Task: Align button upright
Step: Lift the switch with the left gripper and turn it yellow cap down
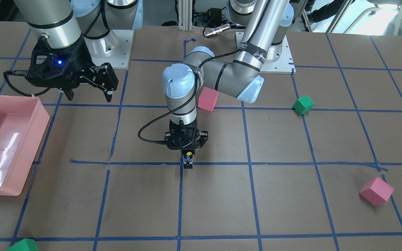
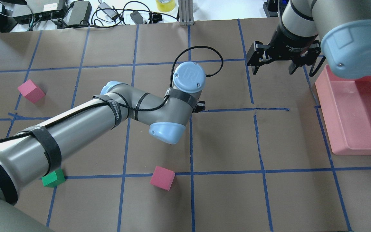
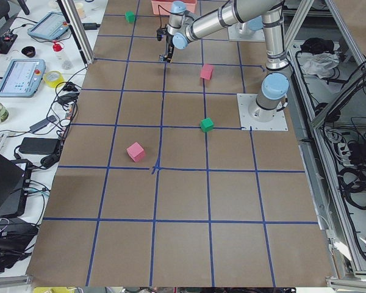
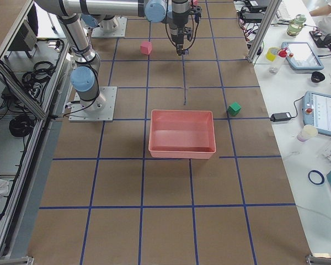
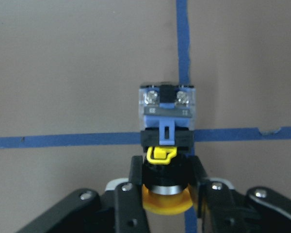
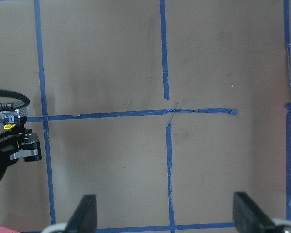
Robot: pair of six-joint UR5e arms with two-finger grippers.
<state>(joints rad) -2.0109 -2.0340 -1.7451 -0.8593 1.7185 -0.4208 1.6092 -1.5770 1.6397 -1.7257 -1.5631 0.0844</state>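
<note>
The button [image 5: 167,131] has a yellow cap, a black neck and a blue-grey blocky base. My left gripper [image 5: 167,187] is shut on its black neck, with the cap toward the wrist and the base pointing down at a blue tape crossing. In the front view the button [image 1: 188,159] hangs upright under the left gripper [image 1: 188,155], low over the table. I cannot tell whether it touches. In the overhead view the wrist hides it. My right gripper [image 1: 89,93] is open and empty, far off near the pink tray [image 1: 37,139].
Pink cubes [image 1: 208,99] [image 1: 376,190] and green cubes [image 1: 303,104] [image 1: 23,245] lie scattered on the brown table. The pink tray's wall [image 2: 325,112] is at the right side of the overhead view. The right wrist view shows the left gripper [image 6: 14,145] at its left edge.
</note>
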